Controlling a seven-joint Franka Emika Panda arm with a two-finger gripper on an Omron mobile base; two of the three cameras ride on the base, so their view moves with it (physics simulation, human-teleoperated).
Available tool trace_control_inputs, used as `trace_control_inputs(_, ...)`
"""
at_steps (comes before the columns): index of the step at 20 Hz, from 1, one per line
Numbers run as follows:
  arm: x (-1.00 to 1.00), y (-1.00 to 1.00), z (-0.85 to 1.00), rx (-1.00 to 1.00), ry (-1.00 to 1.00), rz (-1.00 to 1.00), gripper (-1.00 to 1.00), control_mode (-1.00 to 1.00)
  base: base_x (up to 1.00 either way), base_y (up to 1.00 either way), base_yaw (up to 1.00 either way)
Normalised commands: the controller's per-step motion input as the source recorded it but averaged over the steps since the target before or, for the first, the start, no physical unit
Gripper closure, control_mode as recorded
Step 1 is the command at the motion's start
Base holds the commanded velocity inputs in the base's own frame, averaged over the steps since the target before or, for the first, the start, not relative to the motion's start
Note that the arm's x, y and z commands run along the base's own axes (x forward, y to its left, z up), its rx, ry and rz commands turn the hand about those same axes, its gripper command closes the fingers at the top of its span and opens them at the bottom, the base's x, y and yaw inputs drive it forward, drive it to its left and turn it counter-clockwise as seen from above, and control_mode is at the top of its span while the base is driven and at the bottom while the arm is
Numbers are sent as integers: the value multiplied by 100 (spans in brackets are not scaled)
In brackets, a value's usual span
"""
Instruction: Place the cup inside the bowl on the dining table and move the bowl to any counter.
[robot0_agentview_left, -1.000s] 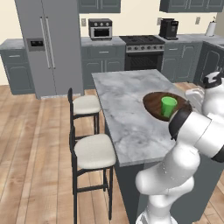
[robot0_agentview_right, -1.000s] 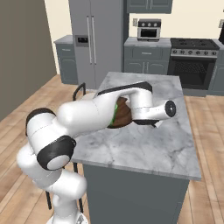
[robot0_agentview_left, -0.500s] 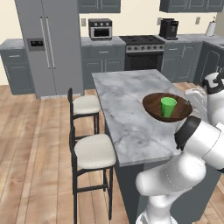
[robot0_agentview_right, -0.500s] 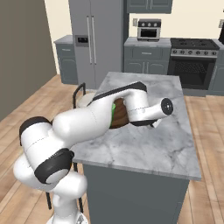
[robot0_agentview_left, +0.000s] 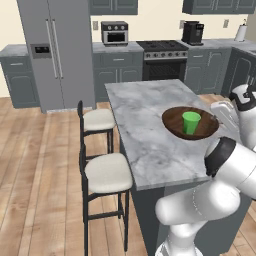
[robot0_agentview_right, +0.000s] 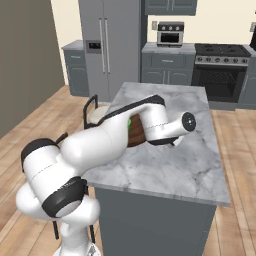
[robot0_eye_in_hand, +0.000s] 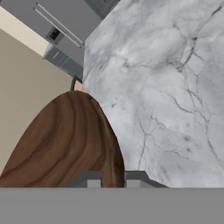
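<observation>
I see the cup (robot0_agentview_left: 191, 122) standing in the bowl (robot0_agentview_left: 175, 126) near the counter's (robot0_agentview_left: 140, 125) right edge; my hand (robot0_eye_in_hand: 109, 179) is pinched narrow on the bowl's rim. Next I judge: carry it level to the wall side.

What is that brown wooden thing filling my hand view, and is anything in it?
Observer: It's the bowl, wide and shallow. The left base view shows the green cup standing upright inside it.
Visitor: Is the bowl resting on something?
Observer: It looks raised a little above the dining table; a dark shadow lies under it.
Visitor: Is the robot holding it?
Observer: Yes. The gripper is shut on the bowl's rim, on the side away from the two stools.
</observation>
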Motion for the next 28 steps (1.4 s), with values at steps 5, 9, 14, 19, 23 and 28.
trace_control_inputs(5, 0, 0, 0, 0, 0, 0, 100, -100, 0, 0, 0)
trace_control_inputs(9, 0, 0, 0, 0, 0, 0, 100, 100, 0, 0, 0)
trace_control_inputs(14, 0, 0, 0, 0, 0, 0, 100, 100, -18, -1, 0)
trace_control_inputs(19, 0, 0, 0, 0, 0, 0, 100, 100, -49, -14, 0)
trace_control_inputs(23, 0, 0, 0, 0, 0, 0, 100, 100, -61, -14, 0)
trace_control_inputs(28, 0, 0, 0, 0, 0, 0, 100, 100, -69, -26, 0)
